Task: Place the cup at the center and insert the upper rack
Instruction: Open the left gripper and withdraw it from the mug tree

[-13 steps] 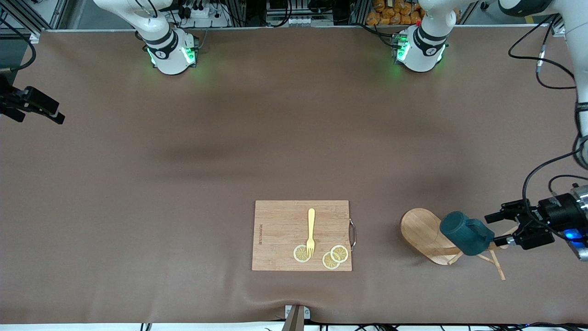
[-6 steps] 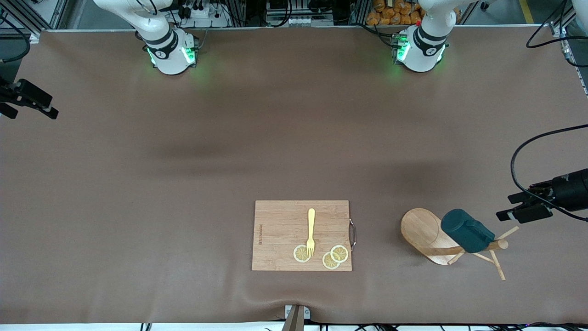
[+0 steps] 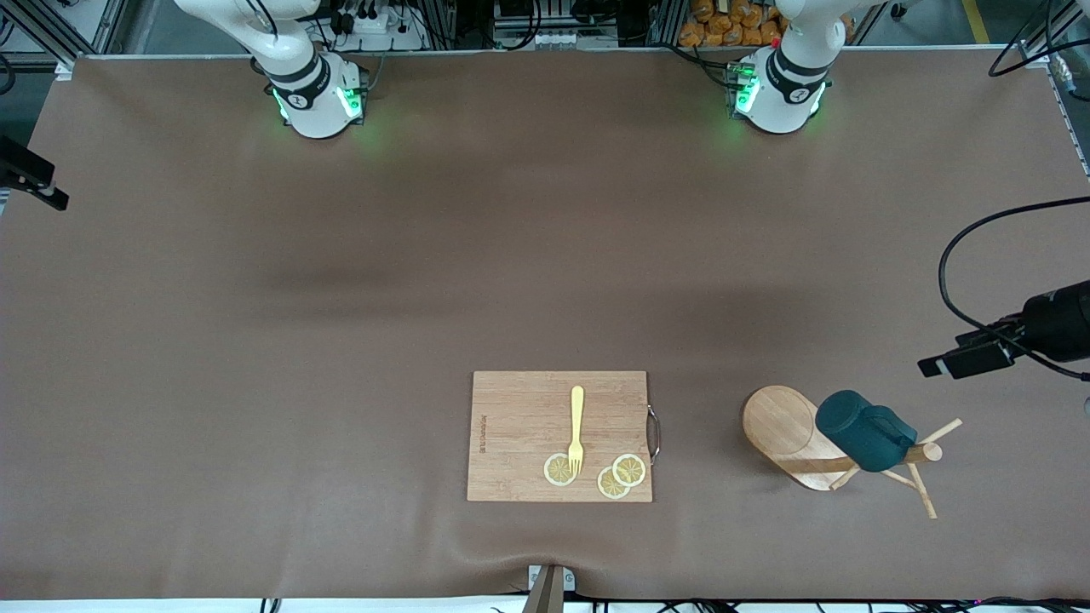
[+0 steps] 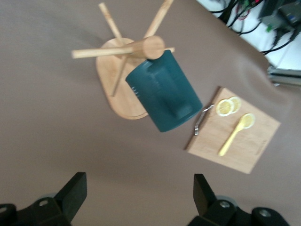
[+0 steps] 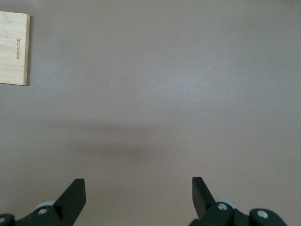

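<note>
Both pairs of jaws stood apart with nothing between them, as your two wrist views showed. The cup (image 3: 865, 430) hung on a peg of the wooden rack (image 3: 796, 440), which stood near the front camera toward the left arm's end of the table, beside the cutting board (image 3: 519, 426) with its fork (image 3: 576, 427) and lemon slices (image 3: 620, 476). So the cup already sat on the rack; you could judge that part as done, though whether the peg counted as the center stayed unclear. Your left gripper (image 3: 958, 362) hung high over the table just off the rack; the right gripper (image 3: 34, 180) waited at the right arm's end. The front and left wrist views showed the cup's handle (image 4: 181, 110) and the peg through it.
</note>
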`<state>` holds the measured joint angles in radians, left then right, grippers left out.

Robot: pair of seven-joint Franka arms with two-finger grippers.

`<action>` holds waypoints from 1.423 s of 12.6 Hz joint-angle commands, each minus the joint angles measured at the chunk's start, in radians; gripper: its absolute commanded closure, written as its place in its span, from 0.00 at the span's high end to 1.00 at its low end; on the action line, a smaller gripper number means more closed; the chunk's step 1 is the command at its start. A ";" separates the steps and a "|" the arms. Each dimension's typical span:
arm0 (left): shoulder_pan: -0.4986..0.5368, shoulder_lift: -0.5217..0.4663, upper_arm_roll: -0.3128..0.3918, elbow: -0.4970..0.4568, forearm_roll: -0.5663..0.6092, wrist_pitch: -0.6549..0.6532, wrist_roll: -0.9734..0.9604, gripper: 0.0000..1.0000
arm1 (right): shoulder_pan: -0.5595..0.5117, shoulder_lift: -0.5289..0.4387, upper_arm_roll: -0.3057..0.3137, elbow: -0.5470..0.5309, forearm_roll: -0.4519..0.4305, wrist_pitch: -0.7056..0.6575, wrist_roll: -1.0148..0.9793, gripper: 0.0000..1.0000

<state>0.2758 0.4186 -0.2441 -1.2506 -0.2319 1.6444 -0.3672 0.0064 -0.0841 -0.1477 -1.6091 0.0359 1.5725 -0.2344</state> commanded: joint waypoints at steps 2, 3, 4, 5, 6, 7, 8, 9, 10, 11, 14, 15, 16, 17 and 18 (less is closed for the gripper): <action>0.006 -0.080 -0.040 -0.044 0.106 -0.044 0.021 1.00 | 0.052 -0.019 0.010 -0.009 0.004 -0.008 0.169 1.00; 0.005 -0.096 -0.040 -0.050 0.108 -0.049 0.019 1.00 | 0.063 -0.019 0.010 -0.009 0.004 -0.009 0.208 1.00; 0.005 -0.122 -0.041 -0.070 0.109 -0.049 0.021 1.00 | 0.070 -0.019 0.010 -0.012 0.002 -0.026 0.225 1.00; 0.005 -0.148 -0.052 -0.093 0.132 -0.051 0.024 1.00 | 0.070 -0.017 0.010 -0.011 0.002 -0.035 0.225 1.00; 0.006 -0.171 -0.073 -0.111 0.155 -0.051 0.036 1.00 | 0.070 -0.017 0.010 -0.011 0.002 -0.035 0.225 1.00; 0.008 -0.194 -0.084 -0.127 0.170 -0.061 0.065 1.00 | 0.070 -0.017 0.010 -0.011 -0.001 -0.035 0.225 1.00; 0.002 -0.214 -0.086 -0.138 0.187 -0.069 0.079 1.00 | 0.070 -0.016 0.010 -0.011 -0.002 -0.037 0.225 1.00; -0.009 -0.248 -0.084 -0.167 0.207 -0.069 0.083 1.00 | 0.070 -0.014 0.010 -0.009 -0.005 -0.037 0.224 1.00; -0.038 -0.279 -0.072 -0.205 0.213 -0.069 0.085 1.00 | 0.067 -0.014 0.008 -0.003 -0.008 -0.035 0.224 1.00; -0.059 -0.306 -0.052 -0.231 0.226 -0.068 0.086 1.00 | 0.064 -0.008 0.008 0.015 -0.010 -0.035 0.224 1.00; -0.234 -0.377 0.086 -0.303 0.261 -0.069 0.080 1.00 | 0.055 0.009 0.005 0.052 -0.013 -0.051 0.221 1.00; -0.303 -0.382 0.123 -0.305 0.329 -0.080 0.083 1.00 | 0.056 0.010 0.005 0.052 -0.011 -0.051 0.225 1.00; -0.322 -0.386 0.138 -0.308 0.351 -0.081 0.088 1.00 | 0.056 0.010 0.005 0.052 -0.011 -0.051 0.225 1.00; -0.325 -0.397 0.140 -0.314 0.344 -0.078 0.090 1.00 | 0.060 0.012 0.005 0.051 -0.011 -0.052 0.227 1.00; -0.331 -0.409 0.141 -0.331 0.335 -0.069 0.090 1.00 | 0.060 0.012 0.005 0.051 -0.011 -0.055 0.239 1.00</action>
<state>-0.0381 0.0565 -0.1234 -1.5306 0.0893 1.5664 -0.3011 0.0665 -0.0818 -0.1456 -1.5794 0.0324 1.5368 -0.0253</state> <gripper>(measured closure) 0.000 0.000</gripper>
